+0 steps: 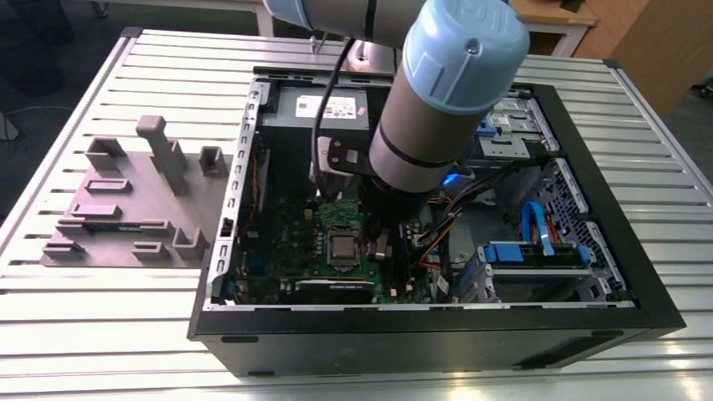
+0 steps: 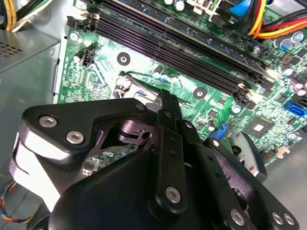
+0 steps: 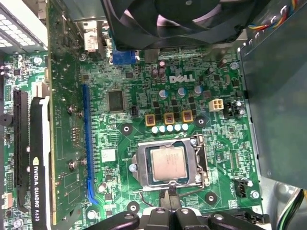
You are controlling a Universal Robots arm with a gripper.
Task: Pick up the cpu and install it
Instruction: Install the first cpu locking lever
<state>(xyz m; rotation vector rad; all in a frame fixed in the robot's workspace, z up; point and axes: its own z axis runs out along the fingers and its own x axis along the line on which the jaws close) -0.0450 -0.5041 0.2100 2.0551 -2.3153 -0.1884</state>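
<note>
Jaws pressed together, fingertips meeting in a narrow point, nothing between them; gripper [image 3: 169,201] hangs right at the socket edge in the first wrist view, tips just beside the socket frame. Same gripper [image 2: 165,98] in the second wrist view, black linkage body in front, tip over the metal socket bracket. Cpu [image 3: 165,163] sits flat in the socket [image 3: 199,160], silvery top up, framed by the metal retention frame, near the middle of the motherboard [image 3: 225,139]. In the exterior view the cpu [image 1: 341,247] shows as a pale square on the green board, just beside the arm [image 1: 429,125] on the exterior view's left. Memory slots [image 2: 182,45] run long and black past the socket in the second wrist view. Graphics card [image 3: 41,153] stands on edge near the board's edge, blue slot [image 3: 88,143] beside it. Black fan [image 3: 177,19] above the board's far edge. Computer case [image 1: 446,334] lies open on a slatted metal table [image 1: 100,317]; grey fixture block [image 1: 134,200] rests on the table toward the exterior view's left, apart from the case.
</note>
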